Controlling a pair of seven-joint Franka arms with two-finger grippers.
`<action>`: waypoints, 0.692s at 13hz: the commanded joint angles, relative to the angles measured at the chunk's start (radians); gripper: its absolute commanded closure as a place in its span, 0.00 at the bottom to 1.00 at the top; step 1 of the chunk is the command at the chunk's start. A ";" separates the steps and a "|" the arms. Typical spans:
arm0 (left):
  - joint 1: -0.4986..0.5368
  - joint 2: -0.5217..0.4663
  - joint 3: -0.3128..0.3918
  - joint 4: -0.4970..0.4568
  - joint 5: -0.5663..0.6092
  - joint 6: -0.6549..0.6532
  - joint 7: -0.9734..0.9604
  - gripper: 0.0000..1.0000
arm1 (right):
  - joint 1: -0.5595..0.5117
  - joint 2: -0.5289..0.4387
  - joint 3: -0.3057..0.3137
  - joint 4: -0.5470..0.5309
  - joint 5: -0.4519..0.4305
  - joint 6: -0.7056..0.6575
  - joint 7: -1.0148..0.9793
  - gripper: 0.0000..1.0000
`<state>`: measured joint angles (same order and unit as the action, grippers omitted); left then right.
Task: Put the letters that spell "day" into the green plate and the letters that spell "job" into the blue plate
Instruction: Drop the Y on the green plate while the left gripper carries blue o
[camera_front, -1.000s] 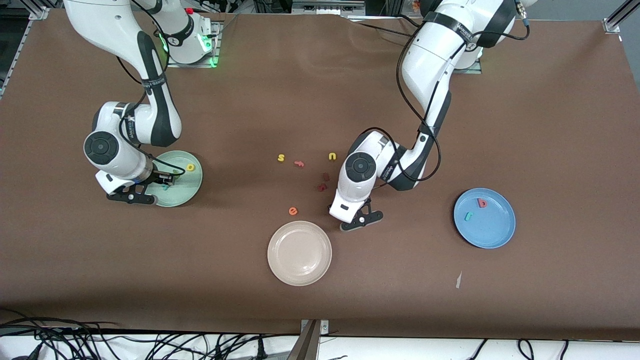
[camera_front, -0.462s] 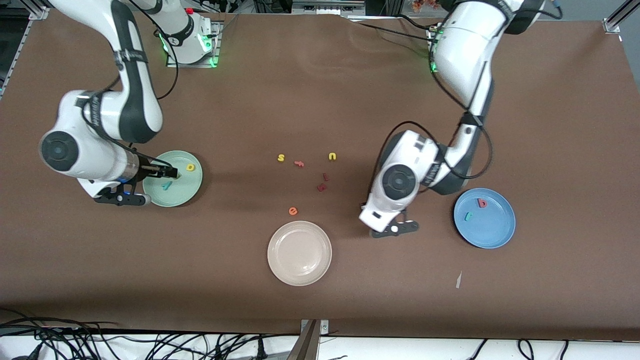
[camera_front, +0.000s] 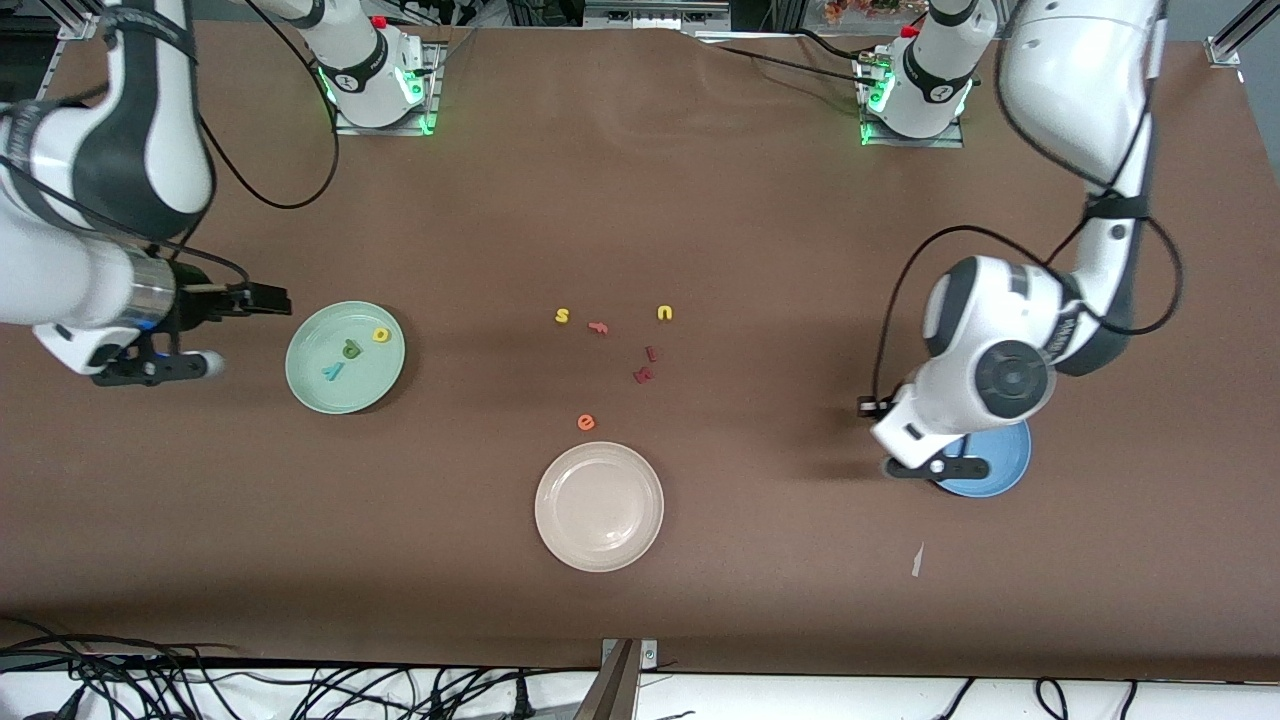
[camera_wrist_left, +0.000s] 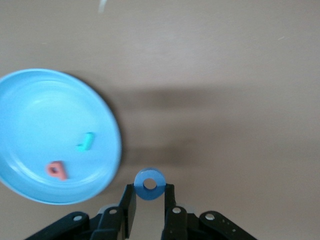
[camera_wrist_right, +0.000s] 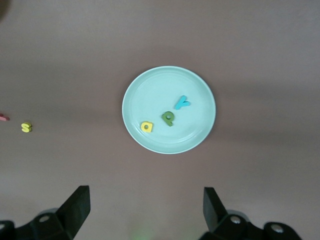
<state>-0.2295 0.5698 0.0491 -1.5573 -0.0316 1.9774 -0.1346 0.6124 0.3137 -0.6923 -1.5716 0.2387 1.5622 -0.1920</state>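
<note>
The green plate (camera_front: 312, 385) holds the yellow a (camera_front: 381, 334), dark green d (camera_front: 350, 348) and teal y (camera_front: 334, 371); the right wrist view shows the same plate (camera_wrist_right: 150, 90) and letters. My right gripper (camera_front: 262, 298) hangs open and empty over the table beside that plate, toward the right arm's end. The blue plate (camera_wrist_left: 40, 110) holds the teal j (camera_wrist_left: 86, 142) and pink-red b (camera_wrist_left: 56, 170). My left gripper (camera_wrist_left: 150, 191) is shut on the blue o (camera_wrist_left: 150, 184), over bare table just off that plate's rim. In the front view the left hand covers most of the blue plate (camera_front: 1005, 468).
A cream-white plate (camera_front: 548, 500) sits near the front middle. Loose letters lie mid-table: yellow s (camera_front: 562, 316), yellow u (camera_front: 665, 313), orange e (camera_front: 586, 422), a pinkish letter (camera_front: 598, 327) and dark red letters (camera_front: 644, 375). A paper scrap (camera_front: 917, 560) lies nearer the front camera than the blue plate.
My right gripper opened, left the d in the green plate and drew back toward the right arm's end. My left gripper carried the o from mid-table to the blue plate's edge.
</note>
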 joint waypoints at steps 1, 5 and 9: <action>0.032 -0.128 -0.017 -0.278 0.027 0.212 0.091 0.83 | 0.009 -0.028 -0.015 0.101 -0.014 -0.117 -0.012 0.00; 0.103 -0.145 -0.015 -0.424 0.056 0.409 0.203 0.83 | -0.059 -0.108 0.089 0.133 -0.107 -0.180 0.019 0.00; 0.173 -0.128 -0.017 -0.457 0.079 0.486 0.267 0.53 | -0.449 -0.235 0.556 0.012 -0.205 -0.124 0.130 0.00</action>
<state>-0.0876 0.4735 0.0482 -1.9830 0.0251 2.4507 0.0993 0.3079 0.1884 -0.3237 -1.4324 0.0781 1.3917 -0.1314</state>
